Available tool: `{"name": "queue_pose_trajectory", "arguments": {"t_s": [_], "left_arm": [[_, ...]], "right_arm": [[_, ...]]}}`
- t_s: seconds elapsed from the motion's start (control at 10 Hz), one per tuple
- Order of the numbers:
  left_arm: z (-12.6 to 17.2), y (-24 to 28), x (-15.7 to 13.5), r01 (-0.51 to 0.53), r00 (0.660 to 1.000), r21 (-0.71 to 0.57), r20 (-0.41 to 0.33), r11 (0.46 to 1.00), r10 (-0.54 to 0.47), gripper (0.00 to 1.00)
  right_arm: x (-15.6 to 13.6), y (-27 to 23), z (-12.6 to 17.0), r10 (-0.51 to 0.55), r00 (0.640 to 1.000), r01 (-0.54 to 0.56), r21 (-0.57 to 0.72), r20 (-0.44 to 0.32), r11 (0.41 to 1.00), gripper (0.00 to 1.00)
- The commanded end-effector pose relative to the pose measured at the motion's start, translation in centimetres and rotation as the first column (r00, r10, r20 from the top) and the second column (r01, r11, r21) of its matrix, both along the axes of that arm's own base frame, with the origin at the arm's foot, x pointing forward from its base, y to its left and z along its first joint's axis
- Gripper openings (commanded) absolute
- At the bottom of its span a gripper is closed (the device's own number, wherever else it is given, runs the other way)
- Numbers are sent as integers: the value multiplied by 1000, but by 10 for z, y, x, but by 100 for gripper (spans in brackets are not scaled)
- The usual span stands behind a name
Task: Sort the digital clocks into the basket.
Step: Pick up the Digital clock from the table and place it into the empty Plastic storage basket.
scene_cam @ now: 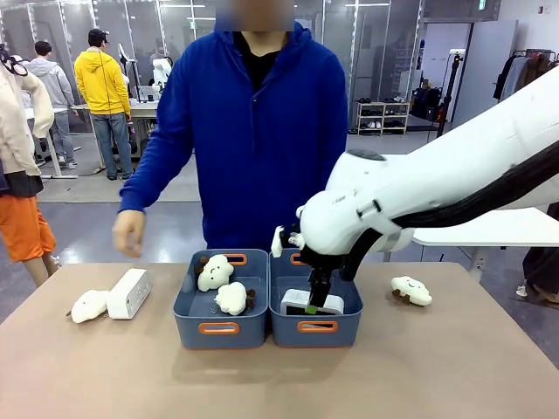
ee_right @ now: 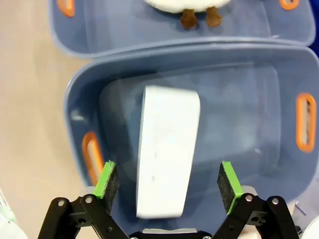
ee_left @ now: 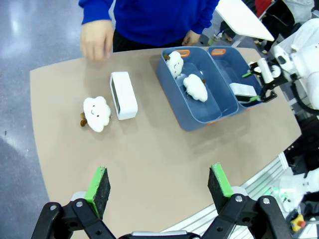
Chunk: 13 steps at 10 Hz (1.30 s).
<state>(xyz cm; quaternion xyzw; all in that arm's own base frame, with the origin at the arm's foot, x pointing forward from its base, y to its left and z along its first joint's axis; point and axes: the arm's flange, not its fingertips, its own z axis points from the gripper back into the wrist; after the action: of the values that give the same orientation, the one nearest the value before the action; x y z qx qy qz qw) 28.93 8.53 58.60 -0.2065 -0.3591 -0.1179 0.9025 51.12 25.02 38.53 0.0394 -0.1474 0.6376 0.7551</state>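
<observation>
Digital clocks, probably light, rigid and smooth, want gripping across the narrow sides; one clock (ee_right: 167,149) lies in the basket (ee_right: 249,124) under the right gripper (ee_right: 167,174), jaws apart, the other clock (ee_left: 122,94) on the table (ee_left: 149,164).

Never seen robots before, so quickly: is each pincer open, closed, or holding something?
Left pincer: open, empty, above the table.
Right pincer: open, over the clock in the basket, not gripping it.

Lab hall: glass partitions (scene_cam: 140,35), shelving (scene_cam: 382,118).
</observation>
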Motion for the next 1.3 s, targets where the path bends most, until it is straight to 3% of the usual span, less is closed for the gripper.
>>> {"name": "queue_pose_trajectory", "arguments": {"t_s": [0.0,0.2,0.3,0.5,0.7,1.0,1.2], "left_arm": [[0,1,-1,9,1000,20,-4,1000,-9,100],[0,1,-1,9,1000,20,-4,1000,-9,100],[0,1,-1,9,1000,20,-4,1000,-9,100],[0,1,-1,9,1000,20,-4,1000,-9,100],[0,1,-1,9,1000,20,-4,1000,-9,100],[0,1,-1,9,1000,20,-4,1000,-9,100],[0,1,-1,9,1000,20,-4,1000,-9,100]], "right_arm": [[-52,-82,51,-38,999,35,189,15,981,100],[-76,-149,60,-152,986,164,358,-62,919,100],[-87,-183,57,-210,971,241,462,-118,854,100],[-119,-253,49,-316,922,381,650,-222,657,100],[-148,-305,44,-454,852,491,697,-259,523,100],[-192,-339,55,-501,828,507,716,-251,480,100],[-195,-343,60,-505,823,512,724,-261,461,100]]}}
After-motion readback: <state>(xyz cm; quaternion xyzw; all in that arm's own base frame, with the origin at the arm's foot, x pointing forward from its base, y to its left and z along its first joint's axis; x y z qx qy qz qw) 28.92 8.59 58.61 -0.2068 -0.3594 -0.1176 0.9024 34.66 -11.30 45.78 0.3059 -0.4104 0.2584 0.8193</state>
